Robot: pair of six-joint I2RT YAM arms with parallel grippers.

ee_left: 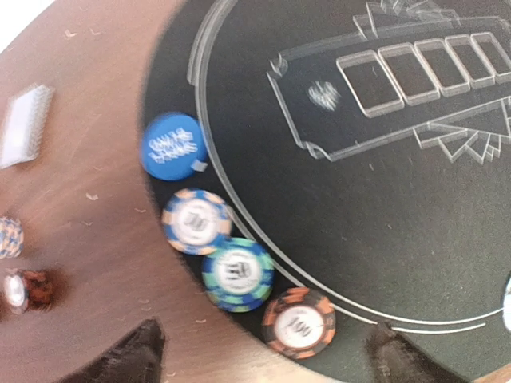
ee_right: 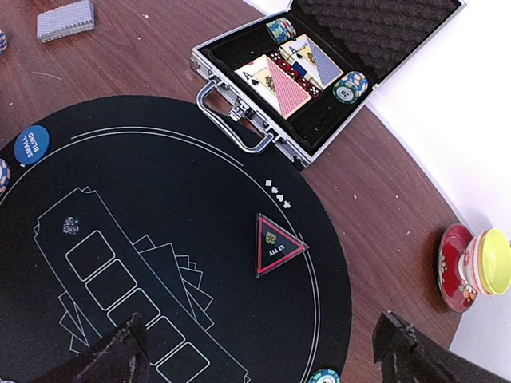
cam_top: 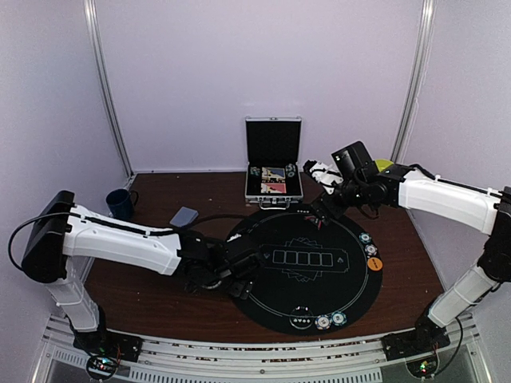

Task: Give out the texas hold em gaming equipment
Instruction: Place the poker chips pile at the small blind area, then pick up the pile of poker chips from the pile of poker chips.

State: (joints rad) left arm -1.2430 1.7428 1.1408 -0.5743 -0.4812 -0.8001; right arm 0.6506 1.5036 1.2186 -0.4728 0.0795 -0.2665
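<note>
Two dark fingertips poke in at the bottom corners of each wrist view, and the rest of each claw is cut off. The left gripper [ee_left: 265, 343] stands wide open and holds nothing. Just ahead of it a red chip [ee_left: 298, 321], a teal chip [ee_left: 237, 274], a white chip [ee_left: 196, 221] and a blue button [ee_left: 173, 146] lie in a close row along the left rim of the black mat [ee_left: 383, 207]. That view is blurred: most chip faces cannot be read clearly, a pale ridged card deck [ee_left: 24, 124] lies off the mat on the wooden table [ee_left: 96, 239], and two small things at the left edge are too smeared and cropped to name. From above, the left arm [cam_top: 120, 239] lies low, stretched rightward from its base, its wrist over the mat's left rim and covering those chips. The right gripper [ee_right: 262, 331] is likewise wide open and empty, hovering above the mat's far side near a triangular ALL IN marker [ee_right: 275, 243]. The right arm [cam_top: 443, 195] rises from its base and reaches leftward. Beyond the mat, the open silver case [ee_right: 367, 24] holds fanned cards [ee_right: 275, 84] and case chips [ee_right: 350, 86]. Further chips [cam_top: 370, 250] sit on the mat's right rim beside an orange button [cam_top: 375, 262], with others on the near rim. A dark blue mug [cam_top: 120, 204] stands at the table's back left.
</note>
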